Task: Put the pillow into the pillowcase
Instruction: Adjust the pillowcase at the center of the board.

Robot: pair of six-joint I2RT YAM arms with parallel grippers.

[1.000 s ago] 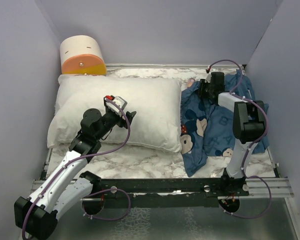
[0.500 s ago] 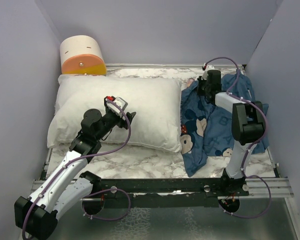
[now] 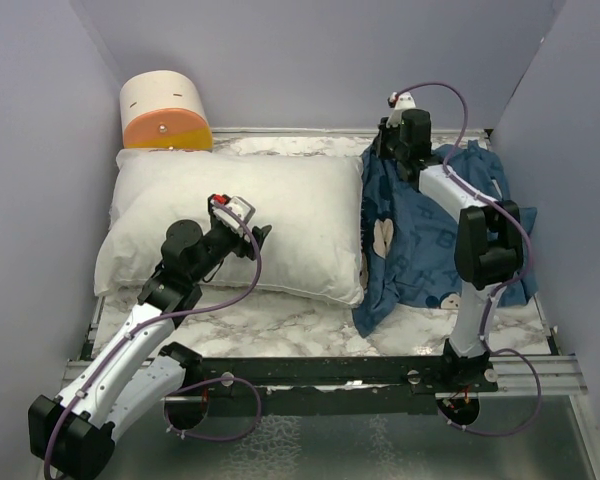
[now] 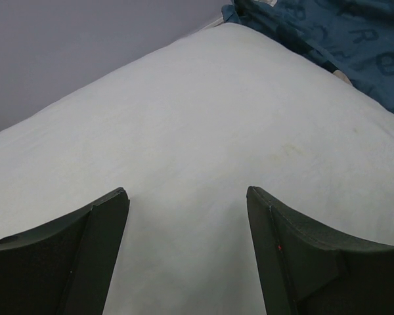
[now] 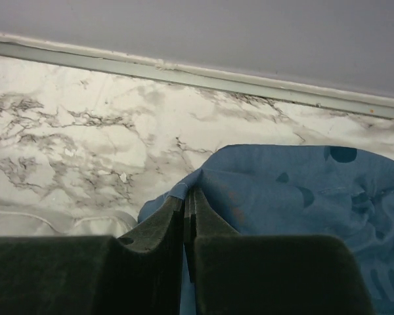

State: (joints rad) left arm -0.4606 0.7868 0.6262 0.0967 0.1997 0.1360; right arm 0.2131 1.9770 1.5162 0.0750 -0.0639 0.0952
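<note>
Marble table [image 3: 280, 322] from above: pillow [image 3: 250, 215] lies left, pillowcase [image 3: 420, 250] crumpled against its right side. Left wrist: left tool [image 4: 187, 197] gapes wide over the pillow, poised. Right wrist: right tool [image 5: 188, 195] pinched tight on the pillowcase's far edge, likely hunting its opening.

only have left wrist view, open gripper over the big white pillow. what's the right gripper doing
Observer: The right gripper is shut on an edge of the dark blue printed fabric pillowcase.
Operator: where's the rest of it
Observer: Draped on the marble-patterned table, right of the plump white fabric pillow and touching it.
Operator: anything behind the pillow
Observer: A cream and orange cylinder stands in the far left corner.
</note>
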